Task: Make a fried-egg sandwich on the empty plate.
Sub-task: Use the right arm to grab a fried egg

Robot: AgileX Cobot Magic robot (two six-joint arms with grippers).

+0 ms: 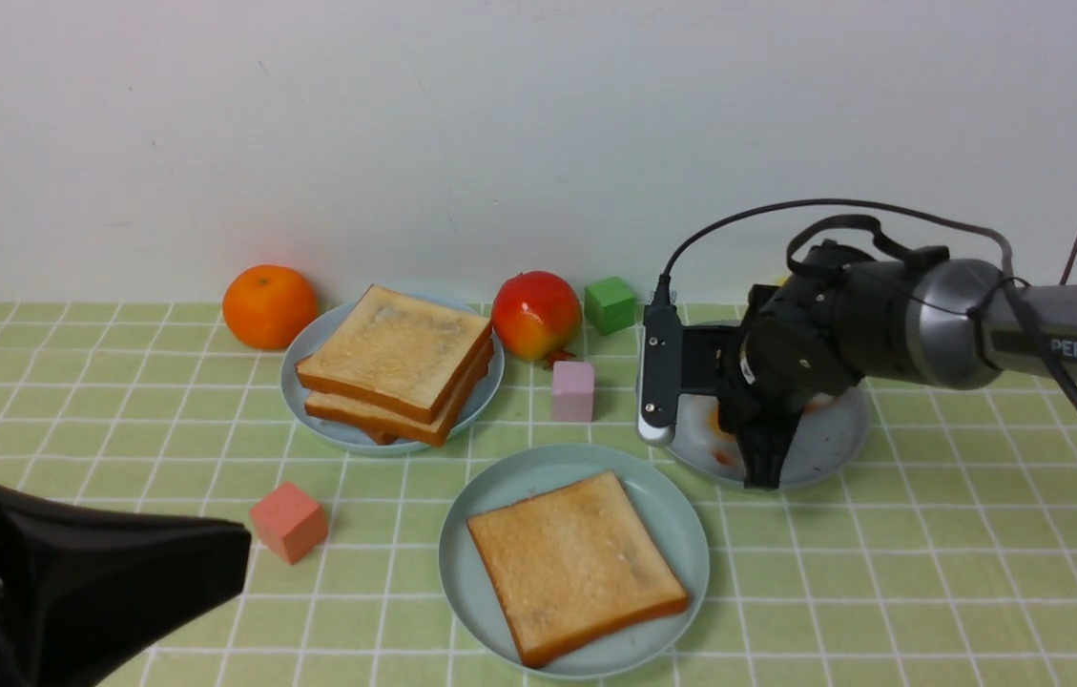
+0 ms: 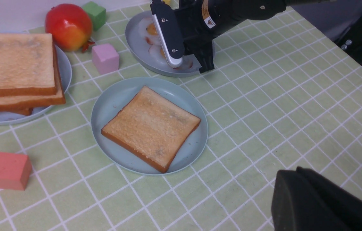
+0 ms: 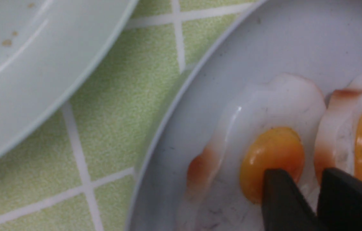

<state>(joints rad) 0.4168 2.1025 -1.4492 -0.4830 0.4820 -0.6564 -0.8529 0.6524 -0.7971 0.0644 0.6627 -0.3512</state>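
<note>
The left gripper [image 1: 214,558] bulks black at the near left of the mint plate [image 1: 490,496], well apart from it; its jaws are too hidden to read. The right gripper [image 1: 767,472] hangs nose-down over the grey plate [image 1: 834,429], just behind and right of the mint plate, so the right arm is plainly the nearer to the eggs. Its fingertips [image 3: 280,199] are drawn nearly together at the yolk edge of 1 egg [image 3: 273,128], whose long axis runs roughly along the grey plate's rim, with egg 2 [image 3: 357,128] just beside; whether they nip any white I cannot tell. The fried-egg sandwich is barely begun: 1 toast slice [image 1: 576,563] lies flat on the mint plate, and the egg's way there, nearer and leftward over 2 rims, looks unobstructed. Behind and left of the mint plate a blue plate [image 1: 309,372] carries the toast stack [image 1: 395,358]. Farther behind sit the orange [image 1: 269,305], the red fruit [image 1: 535,313] and the green cube [image 1: 610,303]; the pink cube [image 1: 573,390] stands just behind, the red cube [image 1: 288,521] to the left.
</note>
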